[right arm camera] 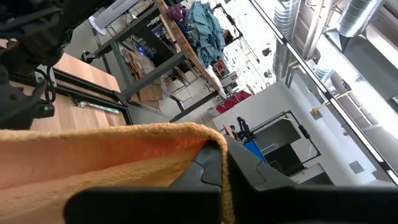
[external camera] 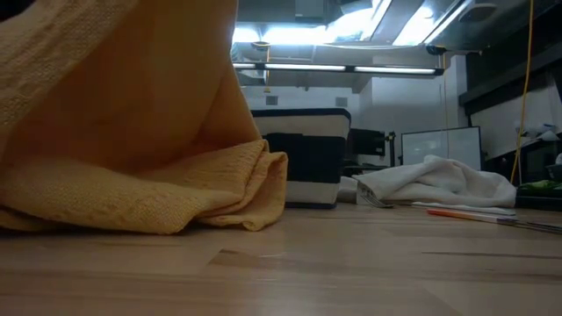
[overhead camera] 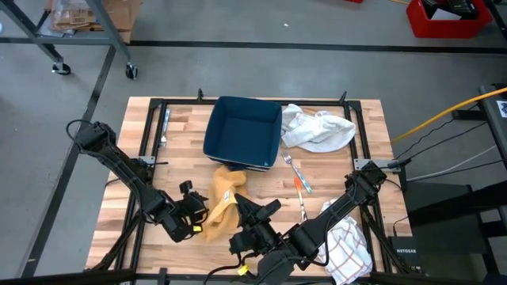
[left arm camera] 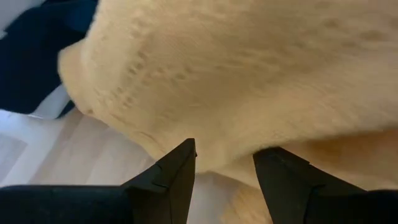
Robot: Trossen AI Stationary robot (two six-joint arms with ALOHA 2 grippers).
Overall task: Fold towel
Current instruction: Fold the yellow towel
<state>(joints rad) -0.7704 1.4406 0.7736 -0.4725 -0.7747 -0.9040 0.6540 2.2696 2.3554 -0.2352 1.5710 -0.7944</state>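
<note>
Table: wooden table with a dark frame, on a grey floor.
Towel: the yellow towel sits at the near middle of the table, between the two arms.
Towel look: soft and knitted, bunched up, not flat. One part hangs lifted; the rest lies in thick folds on the wood.
Long way: it runs from near to far, toward the blue bin.
Right gripper: touching the towel on its right side, fingers pressed together, pinching a yellow edge up off the table.
Left gripper: just beside the towel on its left, fingers spread, the cloth right in front of them, holding nothing.
Nearer arm: both are close; only the right one has hold.
Next move, I think: the left gripper must reach right to pinch the towel.
Farther off: white cloth to the far right, fork and orange-ended utensil in the middle right, checked cloth at the near right.
</note>
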